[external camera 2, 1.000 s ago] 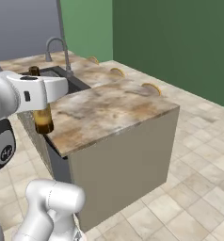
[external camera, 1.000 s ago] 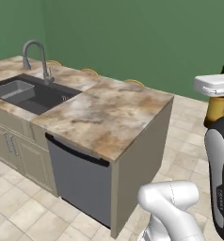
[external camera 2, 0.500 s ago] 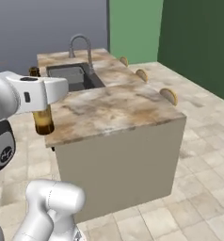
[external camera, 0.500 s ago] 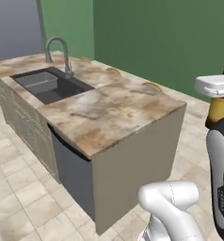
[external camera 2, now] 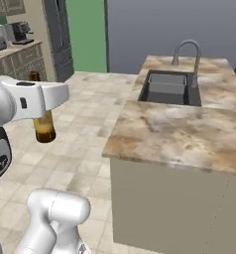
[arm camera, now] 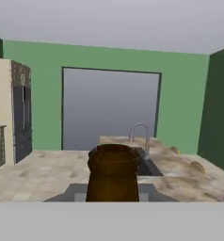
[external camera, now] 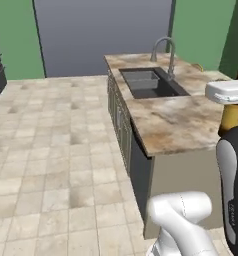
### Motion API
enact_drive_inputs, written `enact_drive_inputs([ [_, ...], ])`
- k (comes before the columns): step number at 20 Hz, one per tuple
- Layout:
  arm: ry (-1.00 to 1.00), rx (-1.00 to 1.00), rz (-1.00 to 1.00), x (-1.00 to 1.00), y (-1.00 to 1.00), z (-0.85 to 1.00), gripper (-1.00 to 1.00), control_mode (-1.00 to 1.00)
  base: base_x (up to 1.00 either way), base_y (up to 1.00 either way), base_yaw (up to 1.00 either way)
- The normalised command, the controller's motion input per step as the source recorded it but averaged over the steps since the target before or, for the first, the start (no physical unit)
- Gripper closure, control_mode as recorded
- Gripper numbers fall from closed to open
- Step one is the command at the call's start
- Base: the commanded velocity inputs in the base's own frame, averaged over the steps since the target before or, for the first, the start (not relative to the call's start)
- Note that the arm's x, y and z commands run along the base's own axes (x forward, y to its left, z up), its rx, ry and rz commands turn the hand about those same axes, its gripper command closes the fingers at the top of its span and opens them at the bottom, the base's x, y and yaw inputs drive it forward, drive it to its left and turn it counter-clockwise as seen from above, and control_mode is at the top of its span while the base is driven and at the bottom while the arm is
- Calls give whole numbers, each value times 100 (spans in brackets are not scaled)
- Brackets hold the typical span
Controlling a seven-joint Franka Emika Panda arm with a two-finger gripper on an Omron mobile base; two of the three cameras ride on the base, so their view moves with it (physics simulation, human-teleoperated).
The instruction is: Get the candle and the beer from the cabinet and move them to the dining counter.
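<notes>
- Amber glass marks the beer, hanging upright under the gripper, whose jaws are clamped on its neck, off the near end of the dining counter and not yet over it.
- Carry it level and well above the stone edge before lowering.
- Best set it on bare marbled top at this near end, away from the sink and tap.
- Release only once the base sits flat.

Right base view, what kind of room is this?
Most likely a home kitchen: a stone-topped island counter with a sink and curved tap, a tiled floor, and a coffee machine on a far worktop.
</notes>
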Motion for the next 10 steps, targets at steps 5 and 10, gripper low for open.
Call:
enact_drive_inputs([
  [5, 0, 0, 0, 0, 0, 0, 100, 100, 17, -12, 96],
  [10, 0, 0, 0, 0, 0, 0, 100, 100, 1, -74, 70],
])
